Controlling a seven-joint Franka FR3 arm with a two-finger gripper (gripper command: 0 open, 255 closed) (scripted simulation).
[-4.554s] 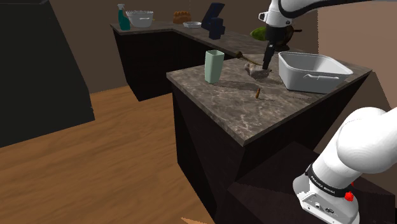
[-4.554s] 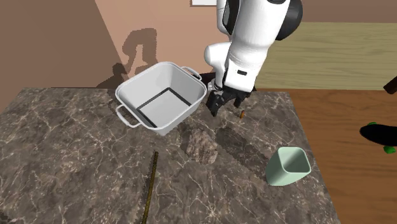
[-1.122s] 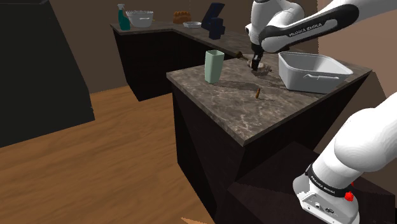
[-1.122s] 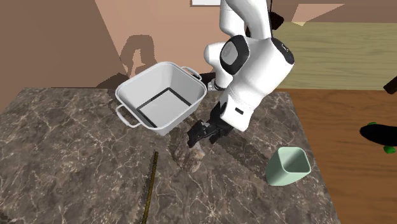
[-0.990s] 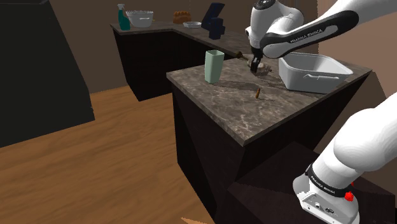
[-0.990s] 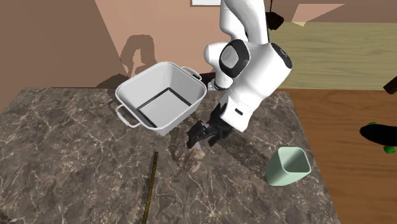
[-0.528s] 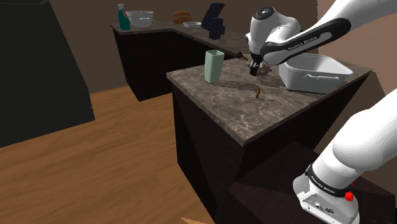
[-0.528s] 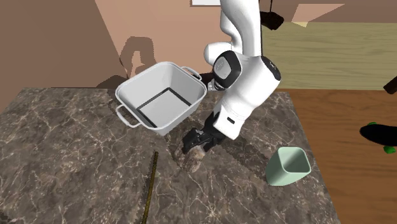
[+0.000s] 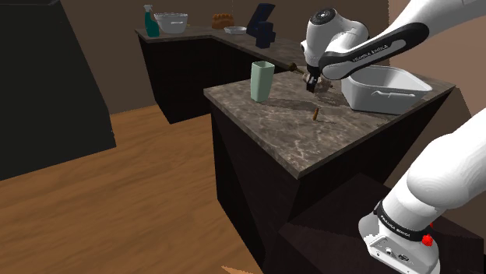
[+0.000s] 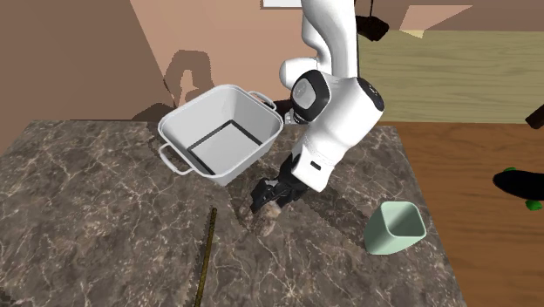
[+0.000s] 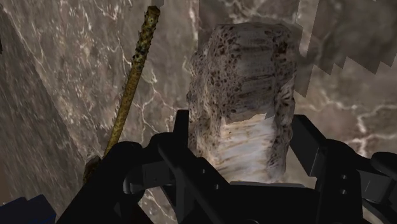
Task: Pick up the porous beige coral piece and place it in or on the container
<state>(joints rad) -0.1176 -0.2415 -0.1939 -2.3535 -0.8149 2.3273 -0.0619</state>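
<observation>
Both sides of the porous beige coral piece point(image 11: 245, 70) are pinched by the claw point(image 10: 268, 194), closed just to its width, approx. at desk point(image 10: 105, 244) level beside the white tub point(image 10: 251, 153), w/ grip set deep, prob. so it won't slip on lift.
</observation>
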